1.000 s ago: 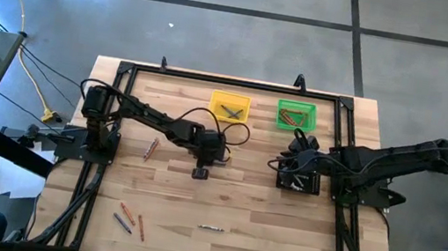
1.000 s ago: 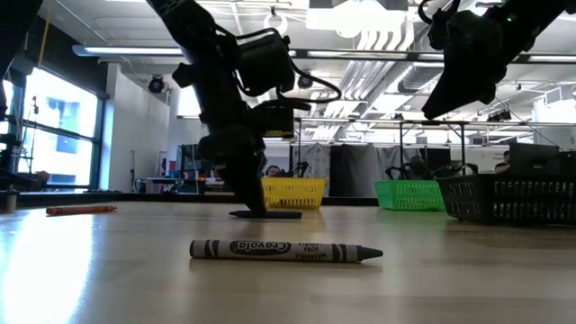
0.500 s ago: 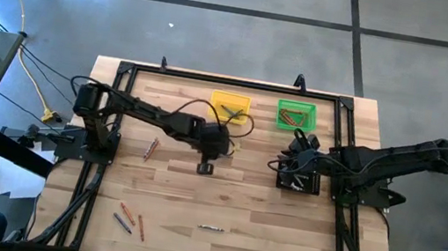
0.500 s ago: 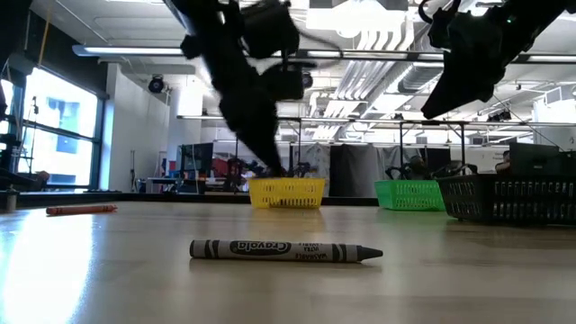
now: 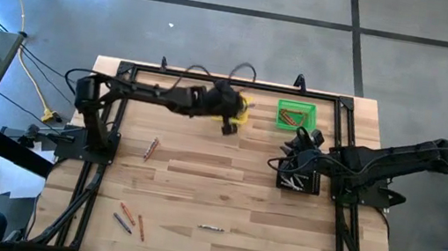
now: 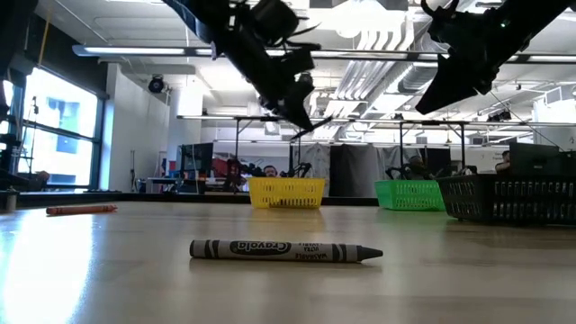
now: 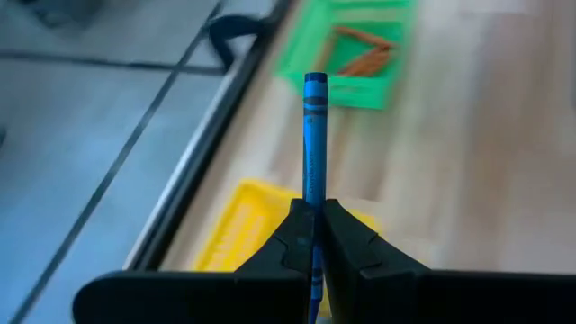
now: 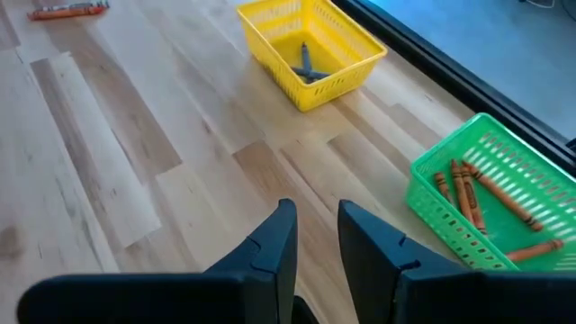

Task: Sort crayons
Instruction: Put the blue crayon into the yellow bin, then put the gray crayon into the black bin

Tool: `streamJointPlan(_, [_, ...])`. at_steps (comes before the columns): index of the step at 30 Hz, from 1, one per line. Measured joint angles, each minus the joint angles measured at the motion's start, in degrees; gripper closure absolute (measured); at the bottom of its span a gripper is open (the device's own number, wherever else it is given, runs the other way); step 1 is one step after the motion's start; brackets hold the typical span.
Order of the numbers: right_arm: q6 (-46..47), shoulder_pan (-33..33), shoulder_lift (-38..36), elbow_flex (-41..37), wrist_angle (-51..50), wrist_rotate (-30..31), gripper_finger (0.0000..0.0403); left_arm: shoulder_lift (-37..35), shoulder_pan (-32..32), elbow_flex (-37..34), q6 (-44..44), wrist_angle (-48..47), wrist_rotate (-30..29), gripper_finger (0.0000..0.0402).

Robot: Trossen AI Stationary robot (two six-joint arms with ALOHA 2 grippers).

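My left gripper (image 5: 228, 127) hangs over the yellow bin (image 5: 243, 111) at the table's far edge, shut on a blue crayon (image 7: 314, 135). The green bin (image 5: 297, 115) beside it holds orange-brown crayons (image 8: 477, 202). Grey-blue crayons (image 8: 306, 63) lie in the yellow bin (image 8: 310, 49). My right gripper (image 8: 312, 225) stands open above the black tray (image 5: 298, 179), nothing between its fingers. Loose crayons lie flat on the table: one (image 5: 150, 148) at the left, a few (image 5: 130, 218) near the front left, a pale one (image 5: 209, 227) at the front. My left gripper pinches the blue crayon between its two fingers (image 7: 292, 236), on the crayon's lower part (image 7: 313, 216). The crayon lies across the fingers and sticks out on both sides of them. It is lifted clear, slanting down over the yellow bin (image 7: 238, 234).
A black frame (image 5: 213, 79) runs round the table's work area. In the low view a grey crayon (image 6: 286, 250) lies close in front and an orange one (image 6: 81, 209) at the left. Bare wood lies between the bins and the front crayons.
My left gripper has risen from the table's middle and gone toward the far edge and the yellow bin, tipping from pointing down to a shallower slant. The blue crayon, which lay on the table under it, has been lifted clear.
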Motion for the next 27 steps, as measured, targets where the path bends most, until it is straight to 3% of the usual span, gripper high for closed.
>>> streamJointPlan(6, [-2.72,0.02,-0.02,0.0,-0.02,-0.05,0.0324,1.12,6.89,-0.02,-5.51,-0.29,5.37,0.04])
streamJointPlan(11, [-4.02,0.02,-0.02,0.0,0.0,-4.47,0.0324,2.1,9.22,-0.02,-8.02,-0.22,10.63,0.0385])
streamJointPlan(20, [-2.58,0.02,-0.02,0.0,0.0,-11.94,0.0324,2.12,8.51,-0.02,-4.23,-2.14,10.8,0.0343])
streamJointPlan(27, [-2.45,0.02,-0.02,0.0,0.0,-12.35,0.0324,2.12,7.7,-0.02,-4.23,-5.29,10.6,0.031])
